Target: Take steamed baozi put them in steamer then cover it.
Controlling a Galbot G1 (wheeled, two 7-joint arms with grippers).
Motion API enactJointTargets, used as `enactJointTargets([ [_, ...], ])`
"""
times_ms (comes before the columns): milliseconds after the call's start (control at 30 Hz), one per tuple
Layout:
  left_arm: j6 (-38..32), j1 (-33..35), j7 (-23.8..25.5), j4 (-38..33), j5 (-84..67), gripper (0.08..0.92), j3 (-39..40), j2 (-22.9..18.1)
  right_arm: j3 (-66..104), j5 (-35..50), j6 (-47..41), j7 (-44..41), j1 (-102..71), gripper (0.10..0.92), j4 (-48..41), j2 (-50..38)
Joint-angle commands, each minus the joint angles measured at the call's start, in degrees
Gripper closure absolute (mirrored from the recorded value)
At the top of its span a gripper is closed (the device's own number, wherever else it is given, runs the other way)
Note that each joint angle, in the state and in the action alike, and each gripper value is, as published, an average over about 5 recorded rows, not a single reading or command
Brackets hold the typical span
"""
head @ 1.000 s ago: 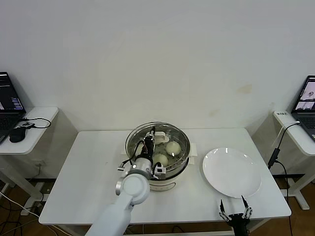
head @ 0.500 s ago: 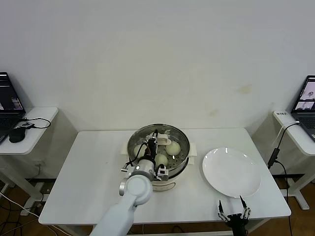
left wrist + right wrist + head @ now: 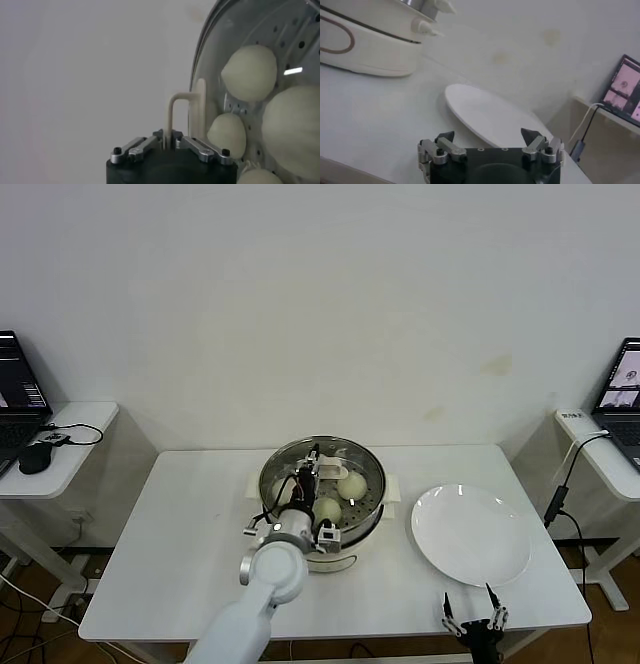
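The steamer (image 3: 345, 556) stands mid-table with the glass lid (image 3: 370, 474) lying over it. Through the glass I see steamed baozi (image 3: 351, 484) on the perforated tray; in the left wrist view several show (image 3: 249, 66) (image 3: 292, 130) (image 3: 226, 136). My left gripper (image 3: 310, 471) reaches over the lid from the front, and its jaws stand close on either side of the lid's cream handle (image 3: 176, 107), gripper (image 3: 169, 137) opening to let go of it. My right gripper (image 3: 478, 621) hovers low at the table's front right edge, open and empty (image 3: 487, 135).
A white plate (image 3: 470, 534) (image 3: 490, 112) lies bare to the right of the steamer. Side desks with laptops (image 3: 18, 384) (image 3: 622, 389) flank the table. A cable (image 3: 560, 484) hangs off the right desk.
The left arm has carried the lid slightly right and settled it squarely on the steamer. The right gripper has stayed still.
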Motion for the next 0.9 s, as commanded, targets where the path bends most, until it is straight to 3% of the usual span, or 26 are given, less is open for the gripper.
enactJointTargets([
  [33,-0.35,6.31,-0.29,-9.24,-1.61,0.630,-0.53,1.86,-0.02,-0.16,-0.03,-0.03,-0.04,0.203,-0.06,0.02],
  [300,-3.68,20.04,-4.83,-21.76,-10.60,0.397,-6.28,6.91,-0.03,-0.18,-0.03,-0.17,-0.14,0.203,0.14,-0.02],
  [467,-7.39,32.83,-10.57,-29.80,-28.98,0.259,-13.67,10.21,-0.41,0.01,1.44,-0.35,-0.17,0.203,0.25,-0.05],
  [667,-29.30,42.83,-22.54,-26.22,-67.67,0.180,-27.19,9.28,-1.58,1.25,1.99,-0.63,-1.03,0.203,1.35,-0.78],
  [900,-27.06,49.53,-26.21,-22.29,-86.97,0.177,-30.63,7.05,-3.84,5.18,1.76,-1.49,-2.59,0.203,3.08,-3.50],
])
